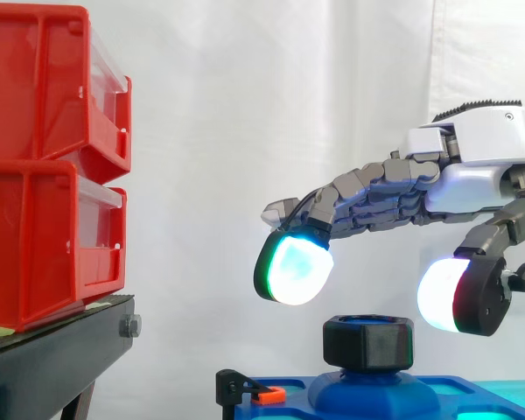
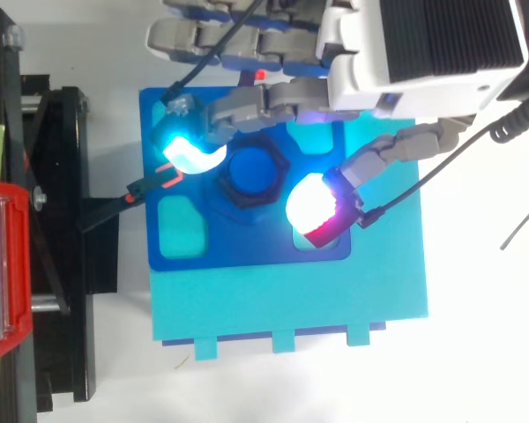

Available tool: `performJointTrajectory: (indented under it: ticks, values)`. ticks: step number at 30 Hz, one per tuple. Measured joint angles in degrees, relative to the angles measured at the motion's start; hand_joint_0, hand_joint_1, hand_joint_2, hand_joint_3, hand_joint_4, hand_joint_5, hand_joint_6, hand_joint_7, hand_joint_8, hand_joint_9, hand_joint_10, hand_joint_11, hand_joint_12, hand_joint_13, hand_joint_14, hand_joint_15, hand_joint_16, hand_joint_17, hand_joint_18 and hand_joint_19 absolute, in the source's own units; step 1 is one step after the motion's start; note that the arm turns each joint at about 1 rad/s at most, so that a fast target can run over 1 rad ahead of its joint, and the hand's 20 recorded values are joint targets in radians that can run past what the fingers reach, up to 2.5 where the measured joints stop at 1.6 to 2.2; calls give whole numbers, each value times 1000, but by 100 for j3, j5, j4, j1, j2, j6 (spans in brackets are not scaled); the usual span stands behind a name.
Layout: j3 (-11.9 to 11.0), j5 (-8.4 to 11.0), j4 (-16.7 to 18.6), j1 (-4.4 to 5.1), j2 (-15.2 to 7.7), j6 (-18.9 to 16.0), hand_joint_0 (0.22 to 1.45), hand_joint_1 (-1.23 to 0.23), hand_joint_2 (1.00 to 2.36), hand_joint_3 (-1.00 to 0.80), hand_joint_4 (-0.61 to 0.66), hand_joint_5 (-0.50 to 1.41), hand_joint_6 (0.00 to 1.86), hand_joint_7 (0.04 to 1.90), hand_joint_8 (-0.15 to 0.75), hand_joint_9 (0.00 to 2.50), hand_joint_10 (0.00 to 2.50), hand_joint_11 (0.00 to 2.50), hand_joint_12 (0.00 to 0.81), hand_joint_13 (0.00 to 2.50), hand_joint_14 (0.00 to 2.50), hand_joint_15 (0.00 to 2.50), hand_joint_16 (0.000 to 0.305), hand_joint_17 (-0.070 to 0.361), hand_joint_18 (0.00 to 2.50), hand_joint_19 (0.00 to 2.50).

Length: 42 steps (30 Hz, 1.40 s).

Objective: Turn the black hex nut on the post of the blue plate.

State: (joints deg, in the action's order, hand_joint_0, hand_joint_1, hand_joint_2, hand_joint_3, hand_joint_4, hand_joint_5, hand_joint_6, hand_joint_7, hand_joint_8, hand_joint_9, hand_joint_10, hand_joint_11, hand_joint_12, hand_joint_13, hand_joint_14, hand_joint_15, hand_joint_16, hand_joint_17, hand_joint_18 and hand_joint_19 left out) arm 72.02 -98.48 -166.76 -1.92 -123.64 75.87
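Observation:
The black hex nut (image 1: 368, 342) sits on the blue post (image 2: 254, 170) at the middle of the blue plate (image 2: 247, 247). My hand (image 1: 477, 162) reaches in from the right and hovers just above the nut without touching it. Its fingers (image 1: 367, 197) stretch out to the left, their cyan glowing tip (image 1: 294, 269) above and left of the nut. The thumb's white and red tip (image 1: 455, 296) hangs to the nut's right. Seen from above, the nut (image 2: 247, 173) lies between the cyan tip (image 2: 190, 152) and the thumb tip (image 2: 316, 208). The hand is open.
Two stacked red bins (image 1: 52, 166) stand on a black stand (image 1: 61, 350) at the left. A small black clamp with an orange tab (image 1: 258, 391) sits at the plate's left edge. The blue plate rests on a cyan base (image 2: 291, 304).

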Motion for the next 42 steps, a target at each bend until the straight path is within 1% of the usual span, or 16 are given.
performJointTrajectory:
  ticks: [5,16,22,30,38,42]
  values:
    - [2,-30,31,-30,-8,36,402,-848,1000,-500,-35,-300,501,637,145,0,0,0,342,0,0,0,53,120,0,0]
    - [5,-40,126,-37,-14,136,340,-881,1000,-500,-49,-300,501,638,156,0,0,0,362,0,0,0,59,132,0,0]
    - [7,-40,195,-34,-14,184,341,-899,1000,-500,-71,-300,501,637,148,0,0,0,360,0,0,0,58,131,0,0]
    - [12,-35,183,-18,-21,191,349,-903,1000,-500,-78,-300,501,634,143,0,0,0,356,0,0,0,58,130,0,0]
    - [12,-39,247,-2,-207,177,351,-880,1000,-500,-77,-300,501,636,146,0,0,0,357,0,0,0,58,130,0,0]
    - [8,-30,322,21,-234,174,351,-872,1000,-500,-76,-300,501,629,145,0,0,0,358,0,0,0,58,130,0,0]
